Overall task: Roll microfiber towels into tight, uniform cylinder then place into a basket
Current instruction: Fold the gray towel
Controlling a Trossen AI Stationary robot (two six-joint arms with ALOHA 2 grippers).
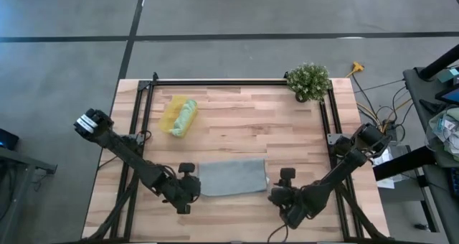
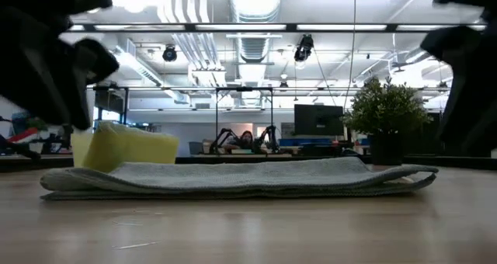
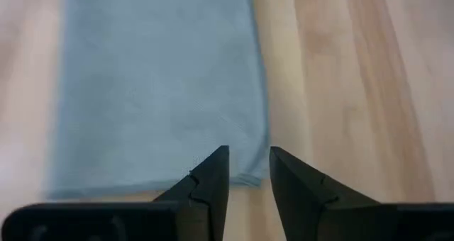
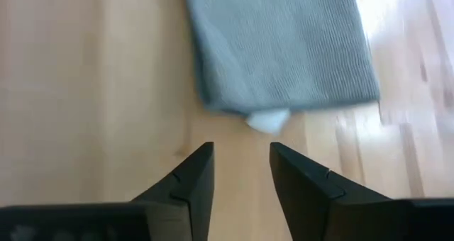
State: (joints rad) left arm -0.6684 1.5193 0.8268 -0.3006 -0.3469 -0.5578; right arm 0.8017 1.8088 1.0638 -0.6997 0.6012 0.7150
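The grey-blue towel (image 1: 232, 177) lies folded flat on the table near its front edge; it also shows in the low view (image 2: 233, 177). A small white tag (image 4: 268, 119) sticks out from its right end. The light green towel (image 1: 186, 118) lies rolled in the yellow basket (image 1: 172, 115) at the far left. My left gripper (image 3: 250, 156) is open just off the grey-blue towel's left end (image 3: 156, 85), at a corner. My right gripper (image 4: 241, 150) is open just off its right end (image 4: 284, 49). Both hang above the table in the low view.
A potted plant (image 1: 308, 80) stands at the table's far right corner. A black metal frame (image 1: 215, 81) runs along the table's far, left and right sides. Bare wood lies between the basket and the plant and in front of the towel.
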